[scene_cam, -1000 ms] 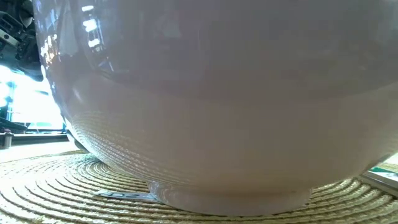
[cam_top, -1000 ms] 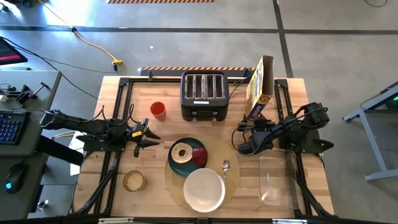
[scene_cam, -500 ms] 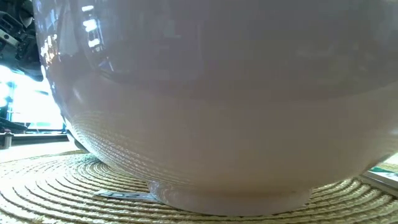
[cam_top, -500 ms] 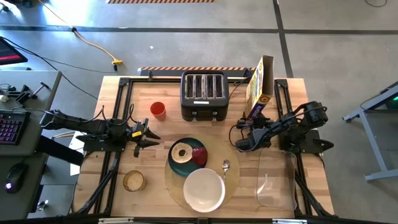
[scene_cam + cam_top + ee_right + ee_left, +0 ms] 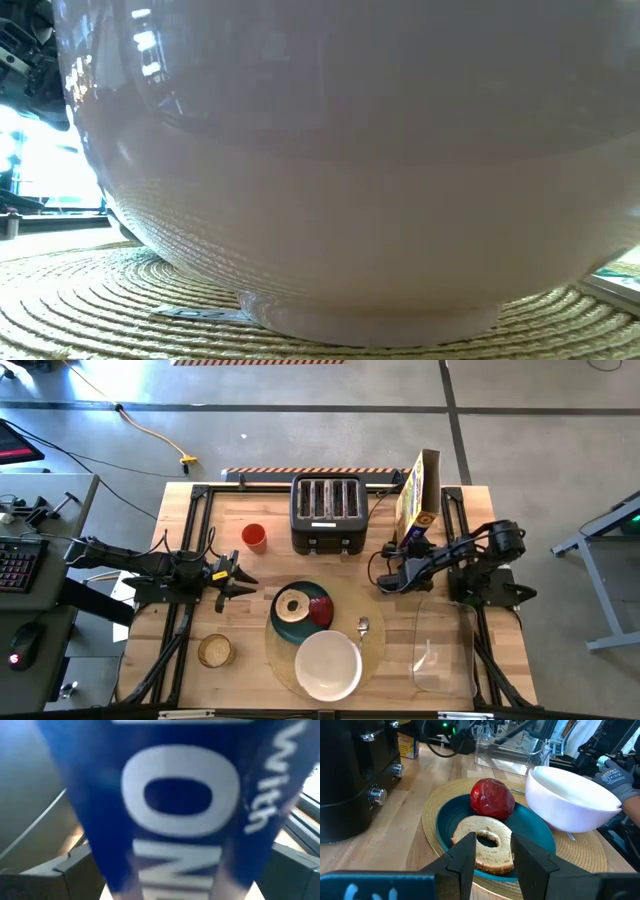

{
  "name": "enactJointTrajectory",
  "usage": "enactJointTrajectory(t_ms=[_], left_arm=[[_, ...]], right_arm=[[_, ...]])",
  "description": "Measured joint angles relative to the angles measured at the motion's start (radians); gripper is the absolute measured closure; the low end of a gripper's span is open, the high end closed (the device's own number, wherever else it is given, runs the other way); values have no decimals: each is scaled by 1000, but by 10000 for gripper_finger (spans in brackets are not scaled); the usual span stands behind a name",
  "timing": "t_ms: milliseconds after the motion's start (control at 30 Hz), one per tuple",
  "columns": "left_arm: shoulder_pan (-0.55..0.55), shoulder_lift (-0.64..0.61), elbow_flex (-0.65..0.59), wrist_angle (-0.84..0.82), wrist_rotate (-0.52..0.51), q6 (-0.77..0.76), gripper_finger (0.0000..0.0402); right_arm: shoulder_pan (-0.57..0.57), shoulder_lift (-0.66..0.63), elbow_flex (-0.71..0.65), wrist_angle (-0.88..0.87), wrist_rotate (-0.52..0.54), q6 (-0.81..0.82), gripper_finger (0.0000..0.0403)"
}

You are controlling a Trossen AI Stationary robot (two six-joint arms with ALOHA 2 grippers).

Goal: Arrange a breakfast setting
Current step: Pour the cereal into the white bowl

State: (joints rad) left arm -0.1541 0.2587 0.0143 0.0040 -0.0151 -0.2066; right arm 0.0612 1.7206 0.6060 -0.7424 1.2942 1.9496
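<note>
A round woven placemat [image 5: 373, 651] lies at the table's near middle. On it rest a dark teal plate [image 5: 281, 624], a white bowl [image 5: 328, 664] and a small metal spoon [image 5: 363, 626]. The plate carries a bagel half [image 5: 293, 605] and a red food item [image 5: 321, 611]. My left gripper [image 5: 240, 576] waits open to the plate's left, level with the bagel [image 5: 487, 842]. My right gripper [image 5: 407, 554] is open at the table's right, close in front of the blue foot of a cereal box [image 5: 175, 805]. Whether it touches the box I cannot tell.
A black toaster [image 5: 326, 512] stands at the far middle, a small red cup [image 5: 254, 537] to its left, the upright cereal box [image 5: 420, 495] to its right. A clear container [image 5: 440, 650] lies near right. A small round tan piece [image 5: 215, 650] lies near left.
My right gripper has swung toward the table's far edge, up to the cereal box, staying open. The breakfast things and the left arm have kept still.
</note>
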Motion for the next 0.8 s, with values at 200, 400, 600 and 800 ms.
enactJointTrajectory(t_ms=[200, 400, 600, 800], left_arm=[[0, 0, 0, 0, 0, 0, 289], [0, 0, 0, 0, 0, 0, 289], [0, 0, 0, 0, 0, 0, 289], [0, 0, 0, 0, 0, 0, 289]], right_arm=[[-48, 0, 0, 64, 40, -78, 3], [-94, 0, 0, 77, 40, -125, 3], [-114, 0, 0, 80, 34, -123, 8], [-114, 0, 0, 79, 28, -125, 38]])
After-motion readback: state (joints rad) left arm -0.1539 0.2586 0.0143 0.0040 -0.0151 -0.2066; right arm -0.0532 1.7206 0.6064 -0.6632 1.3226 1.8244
